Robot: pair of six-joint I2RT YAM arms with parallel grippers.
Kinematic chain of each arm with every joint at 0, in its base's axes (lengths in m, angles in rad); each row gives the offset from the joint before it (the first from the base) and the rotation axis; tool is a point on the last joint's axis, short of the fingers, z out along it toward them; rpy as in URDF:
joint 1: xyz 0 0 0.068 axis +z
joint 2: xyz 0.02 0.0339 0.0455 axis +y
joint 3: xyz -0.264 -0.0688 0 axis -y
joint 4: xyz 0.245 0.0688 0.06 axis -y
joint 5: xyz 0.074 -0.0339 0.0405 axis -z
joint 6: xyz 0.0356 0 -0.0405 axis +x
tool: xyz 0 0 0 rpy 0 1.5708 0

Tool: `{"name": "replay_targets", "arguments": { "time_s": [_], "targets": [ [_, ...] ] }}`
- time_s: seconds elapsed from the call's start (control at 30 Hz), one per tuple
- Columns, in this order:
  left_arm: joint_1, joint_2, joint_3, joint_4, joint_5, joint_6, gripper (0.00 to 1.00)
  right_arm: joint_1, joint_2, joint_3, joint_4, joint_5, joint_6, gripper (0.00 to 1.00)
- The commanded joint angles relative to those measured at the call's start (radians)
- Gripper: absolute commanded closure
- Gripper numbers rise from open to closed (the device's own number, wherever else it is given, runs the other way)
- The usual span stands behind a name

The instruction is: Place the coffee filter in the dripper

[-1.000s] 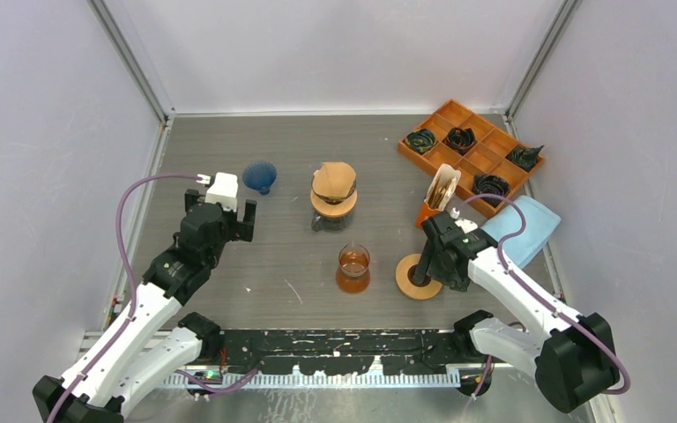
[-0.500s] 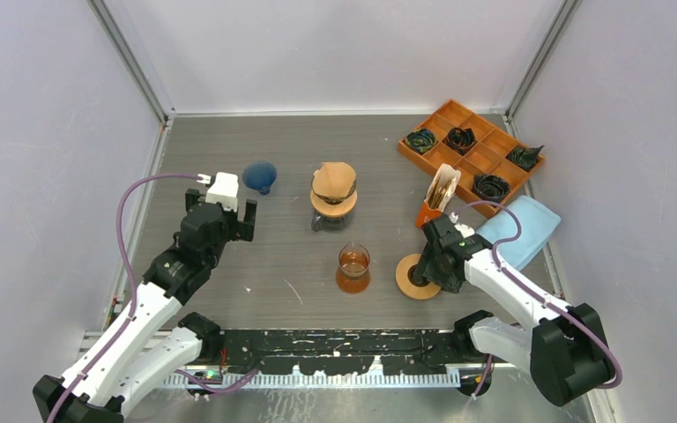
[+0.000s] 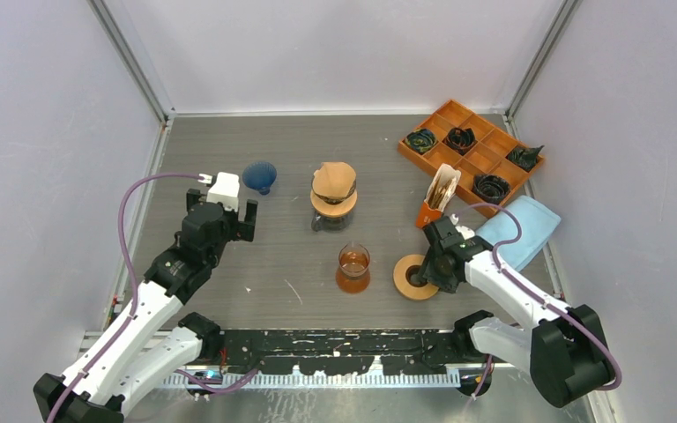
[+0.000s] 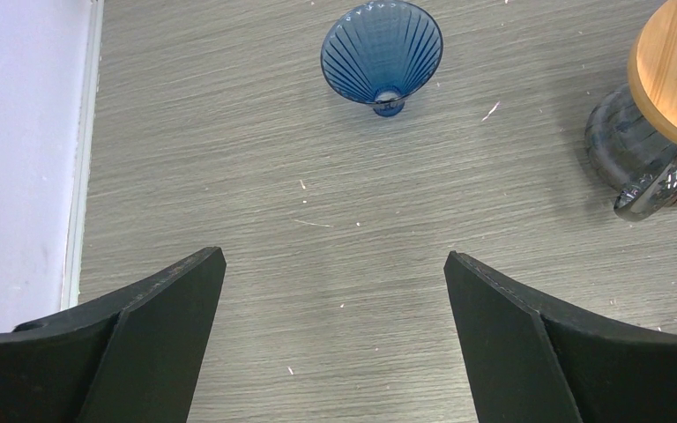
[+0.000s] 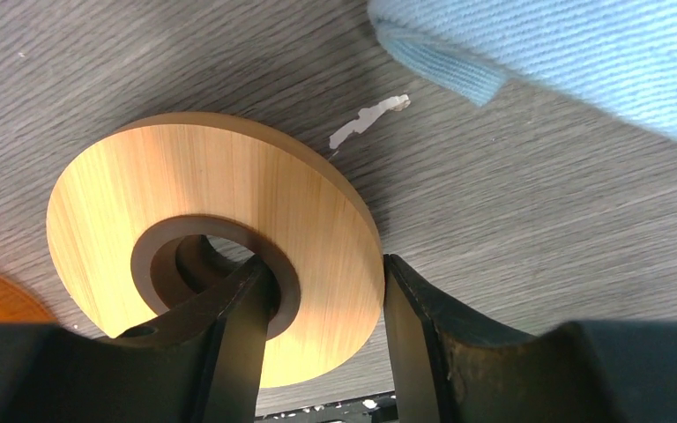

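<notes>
Grey wood-grain table [image 3: 273, 159], pale walls; left pincer [image 4: 335, 339] spread, right pincer [image 5: 326, 308] pinching the wooden ring [image 5: 212, 211].

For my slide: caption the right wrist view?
Right gripper straddling the wooden ring's rim beside a blue cloth.

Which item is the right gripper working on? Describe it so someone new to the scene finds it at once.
Start at the orange compartment tray in the table's far right corner and come toward the near edge, past the blue cloth. There lies a flat wooden ring, with the right gripper straddling its rim, one finger in its centre hole. It is the only flat wooden disc lying on the table; the glass cup beside it holds amber liquid.
</notes>
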Motion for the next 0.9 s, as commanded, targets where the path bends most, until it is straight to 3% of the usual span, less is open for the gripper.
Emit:
{"name": "replay_targets", "arguments": {
  "time_s": [0.0,0.57,0.87],
  "targets": [
    [0.005,-0.005,0.004,0.055,-0.002,0.0,0.01,0.0,-0.027,0.081,-0.02,-0.008,-0.024,0.65],
    [0.006,-0.006,0.006,0.05,-0.015,0.0,0.01,0.031,-0.011,0.439,-0.211,-0.046,-0.133,0.73],
    [0.007,-0.006,0.009,0.045,-0.019,-0.003,0.01,0.195,0.092,0.64,-0.263,-0.03,-0.125,0.74]
  ]
}}
